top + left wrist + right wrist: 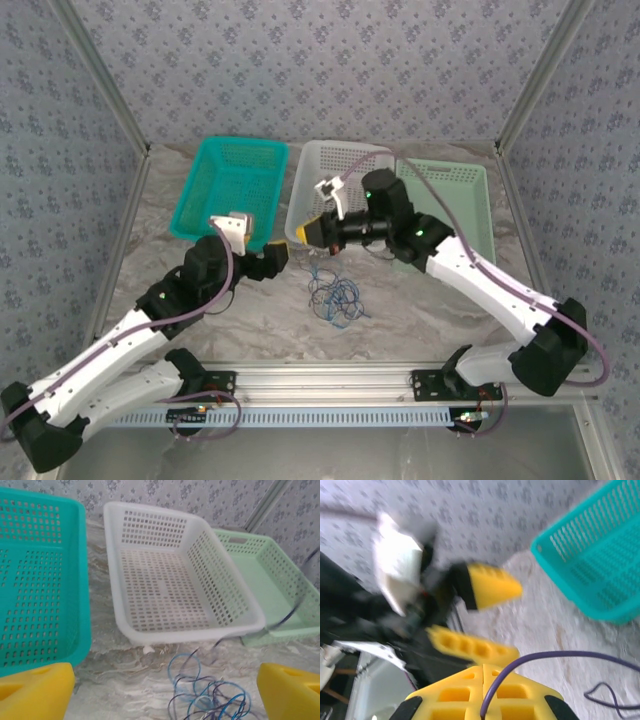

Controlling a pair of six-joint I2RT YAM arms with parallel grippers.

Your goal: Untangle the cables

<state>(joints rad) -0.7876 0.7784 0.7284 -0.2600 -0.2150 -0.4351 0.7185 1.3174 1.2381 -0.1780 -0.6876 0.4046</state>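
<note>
Pinching a dark cable point(560, 653) cropped at the edge is the right claw point(484, 670); left claw point(165, 680) gapes wide.

A robot lab cell: patterned walls point(320, 70), metal corner posts point(103, 75), marble-look table point(430, 312), arms point(120, 345) bolted to a rail point(330, 378).

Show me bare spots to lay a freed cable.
Bare inside: teal basket, white basket, green basket. The table is bare between the cables and the right arm. Crowded: before the white basket, where the left gripper and right gripper meet by the cables.
</note>
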